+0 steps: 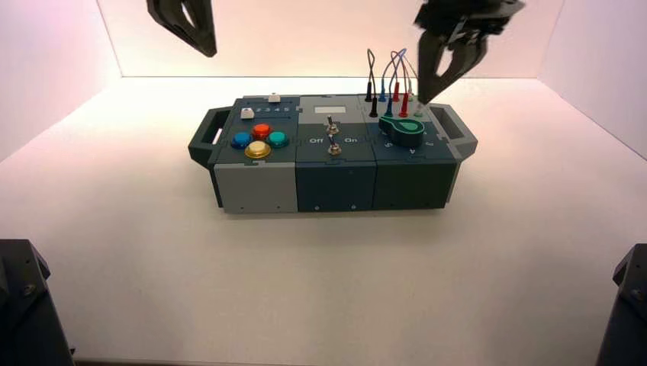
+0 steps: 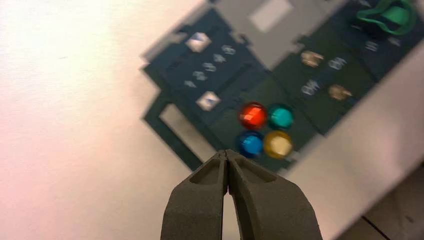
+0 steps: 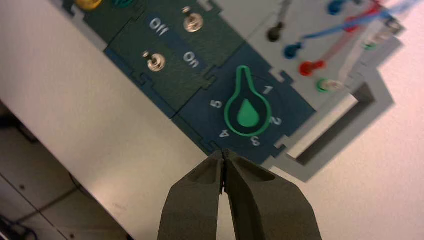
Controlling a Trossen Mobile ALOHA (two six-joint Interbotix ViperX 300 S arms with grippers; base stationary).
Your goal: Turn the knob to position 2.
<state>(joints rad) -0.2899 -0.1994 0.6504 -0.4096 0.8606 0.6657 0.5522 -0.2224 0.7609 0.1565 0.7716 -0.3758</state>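
From where I stand the knob (image 3: pixel 247 106) has not been turned to where it should go: seen from the right wrist, its pointed tip aims up past the 1, into the gap between 5 and 1, while position 2 (image 3: pixel 275 121) sits further round the arc, just beside the knob's round base. So nothing of the job looks done yet, and I'd judge the whole turn is left, a short twist carrying the tip past 1 and on to 2. The right hand (image 1: pixel 441 72) hangs in the air above the far right end of the box (image 1: pixel 333 164), with the knob just below and a little nearer to me than its fingertips, not touching it. Its own wrist view shows the tips pressed together, so it is closed; it holds nothing. The coloured wires (image 1: pixel 391 80) stand close by that hand, which I'd say calls for a careful descent. The left hand (image 1: pixel 185 23) hangs high over the far left end of the box, fingers closed together and empty, with the coloured push buttons (image 2: pixel 265 130) well below it
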